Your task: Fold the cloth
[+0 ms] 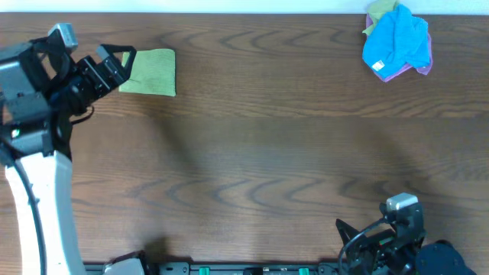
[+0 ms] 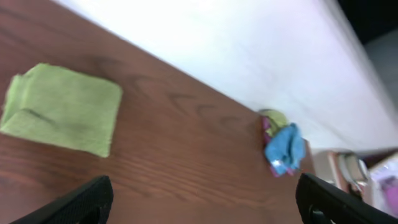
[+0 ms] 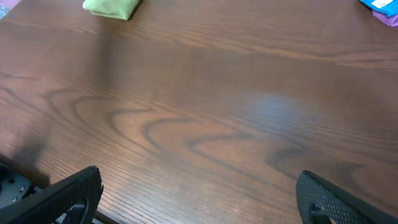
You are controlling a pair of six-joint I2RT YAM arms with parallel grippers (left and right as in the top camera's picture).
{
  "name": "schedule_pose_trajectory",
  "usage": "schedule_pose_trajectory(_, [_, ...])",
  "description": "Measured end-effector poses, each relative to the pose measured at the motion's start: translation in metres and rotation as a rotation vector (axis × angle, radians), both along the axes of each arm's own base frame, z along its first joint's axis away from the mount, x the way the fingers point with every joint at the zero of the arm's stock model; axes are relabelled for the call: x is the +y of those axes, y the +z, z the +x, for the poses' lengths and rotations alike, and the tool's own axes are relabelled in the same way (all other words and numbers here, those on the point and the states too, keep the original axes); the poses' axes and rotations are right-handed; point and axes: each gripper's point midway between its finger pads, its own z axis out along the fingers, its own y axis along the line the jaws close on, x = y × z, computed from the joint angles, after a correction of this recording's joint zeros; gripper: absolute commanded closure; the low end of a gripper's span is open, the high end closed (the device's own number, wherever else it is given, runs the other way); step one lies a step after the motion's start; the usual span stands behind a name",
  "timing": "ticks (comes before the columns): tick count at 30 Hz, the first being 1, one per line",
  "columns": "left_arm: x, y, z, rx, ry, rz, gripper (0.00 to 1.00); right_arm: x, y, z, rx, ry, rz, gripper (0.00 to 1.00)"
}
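Jaws of my left gripper stand wide apart and hold nothing; the left wrist view shows both dark fingers at the lower corners with only bare wood between them. Green cloth: lies flat as a folded rectangle at the far left of the table, near its back edge. From overhead my left fingertips overlap the cloth's left edge; the left wrist view places the cloth ahead of the fingertips and apart from them, with layered edges showing at one end. Right gripper: jaws likewise spread wide, empty, over bare wood at the near right of the table, well apart from the cloth, which appears small at the top left of the right wrist view. Pile of cloths: blue on top, with pink and yellow-green beneath, at the far right corner.
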Motion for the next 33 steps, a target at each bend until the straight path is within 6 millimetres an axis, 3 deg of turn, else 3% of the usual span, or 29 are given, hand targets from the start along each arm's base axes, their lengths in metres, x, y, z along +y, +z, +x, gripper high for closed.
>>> schedule_pose_trajectory(7, [-0.033, 0.016, -0.064, -0.05, -0.136, 0.165, 0.05, 0.0, 0.0, 0.0, 0.001, 0.0, 0.0, 0.01])
schedule_pose_trajectory(10, [-0.035, 0.027, -0.091, -0.121, -0.118, 0.28, 0.05, 0.0, 0.0, 0.0, 0.0, 0.0, 0.0, 0.01])
schedule_pose_trajectory(13, [-0.032, 0.021, -0.114, -0.176, -0.075, 0.393, 0.05, 0.0, 0.0, 0.0, 0.0, 0.0, 0.0, 0.01])
schedule_pose_trajectory(16, [-0.026, -0.004, -0.13, -0.175, -0.032, 0.461, 0.05, 0.0, 0.0, 0.0, 0.0, -0.001, -0.001, 0.01])
schedule_pose_trajectory(20, [-0.018, -0.053, -0.152, -0.142, 0.013, 0.528, 0.05, 0.0, 0.0, 0.0, 0.0, -0.001, -0.001, 0.01])
schedule_pose_trajectory(25, [-0.022, -0.108, -0.173, -0.142, -0.022, 0.61, 0.05, 0.0, -0.001, 0.0, 0.001, -0.001, -0.002, 0.01])
schedule_pose_trajectory(33, [-0.017, -0.184, -0.188, -0.098, -0.032, 0.693, 0.05, 0.0, -0.001, 0.0, 0.002, -0.002, -0.003, 0.01])
